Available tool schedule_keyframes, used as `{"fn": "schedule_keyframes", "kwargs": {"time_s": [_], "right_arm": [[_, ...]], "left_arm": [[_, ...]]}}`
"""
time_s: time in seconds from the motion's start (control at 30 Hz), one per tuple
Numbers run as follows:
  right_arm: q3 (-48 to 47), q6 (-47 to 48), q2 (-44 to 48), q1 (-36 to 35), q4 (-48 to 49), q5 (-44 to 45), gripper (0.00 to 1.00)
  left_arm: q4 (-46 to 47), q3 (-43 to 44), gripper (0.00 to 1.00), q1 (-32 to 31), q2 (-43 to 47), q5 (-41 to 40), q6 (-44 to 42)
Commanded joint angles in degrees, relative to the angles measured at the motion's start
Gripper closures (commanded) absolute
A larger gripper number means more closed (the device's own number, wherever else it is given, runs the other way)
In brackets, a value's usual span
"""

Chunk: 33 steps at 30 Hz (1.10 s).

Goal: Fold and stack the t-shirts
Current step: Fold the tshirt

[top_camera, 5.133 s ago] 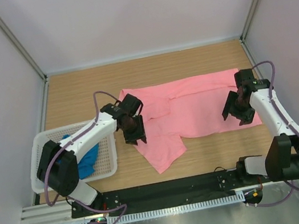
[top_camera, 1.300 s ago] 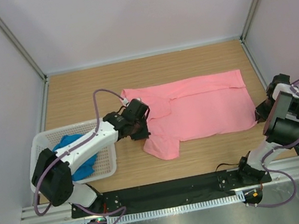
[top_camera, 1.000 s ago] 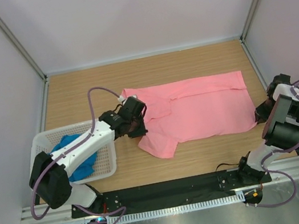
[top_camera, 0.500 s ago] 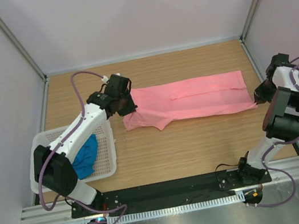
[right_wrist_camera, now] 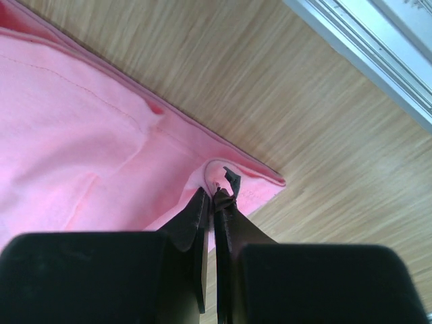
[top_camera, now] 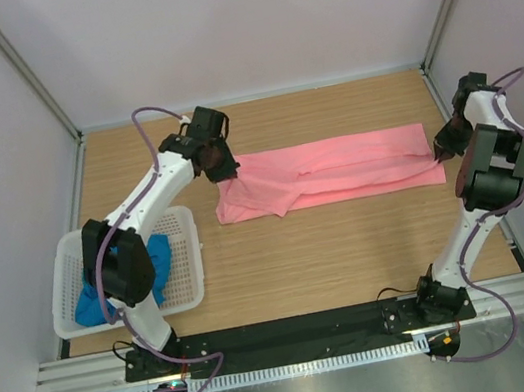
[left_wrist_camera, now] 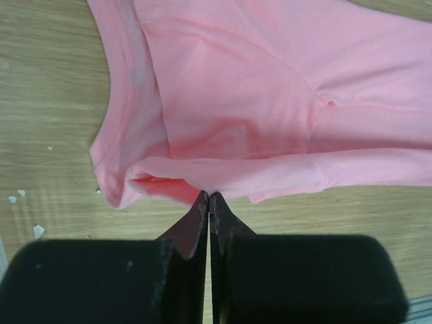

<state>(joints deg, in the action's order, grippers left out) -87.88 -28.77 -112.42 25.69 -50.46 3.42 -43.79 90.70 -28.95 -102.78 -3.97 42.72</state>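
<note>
A salmon-pink shirt (top_camera: 329,172) lies as a long, narrow band across the far half of the wooden table (top_camera: 335,264), its long axis running side to side between the two arms. The left claw (left_wrist_camera: 208,196) is pressed together on a doubled fabric edge at the band's left end, near the neck opening. The right claw (right_wrist_camera: 216,192) is pinched shut on the hemmed corner at the opposite end, close to the side rail. Each claw thus sits at one end, with the cloth stretching inward from it. Any next fold, end over end, would likely have to travel along that axis, and neither arm is clearly the nearer. The knit looks soft and thin, with stitched hems and shallow creases. It bunches at the left end, where a sleeve is folded over on top, and lies flatter toward the right. The bright blue shirt (top_camera: 161,264) sits crumpled in a white perforated plastic basket (top_camera: 186,270) at the near left, well apart from the pink one and closer to the left arm, not yet folded.
</note>
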Motion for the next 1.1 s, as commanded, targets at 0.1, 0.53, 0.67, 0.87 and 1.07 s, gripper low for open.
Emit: {"fn": "schedule_keyframes", "kwargs": {"time_s": [0.1, 0.53, 0.67, 0.87, 1.07], "right_arm": [[-5.38, 0.47, -2.89, -1.17, -2.8, 0.97, 0.99], [-8.19, 0.82, -5.7, -1.17, -3.33, 1.15, 0.98], [-9.24, 0.74, -6.67, -1.17, -3.6, 1.24, 0.96], [-11.44, 0.47, -8.78, -1.26, -3.86, 1.06, 0.91], [-16.26, -1.37, -9.22, -1.87, -5.79, 1.32, 0.58]], "left_arm": [[-2.52, 4.31, 1.0, 2.23, -2.68, 1.77, -1.15], [-3.14, 6.33, 1.0, 3.11, -8.31, 3.53, -1.67], [-2.62, 6.51, 1.0, 3.81, -9.1, 3.61, -1.59], [-2.18, 7.92, 1.0, 4.87, -11.21, 3.62, -2.11], [-5.51, 14.15, 0.57, 5.39, -13.41, 2.74, -4.48]]}}
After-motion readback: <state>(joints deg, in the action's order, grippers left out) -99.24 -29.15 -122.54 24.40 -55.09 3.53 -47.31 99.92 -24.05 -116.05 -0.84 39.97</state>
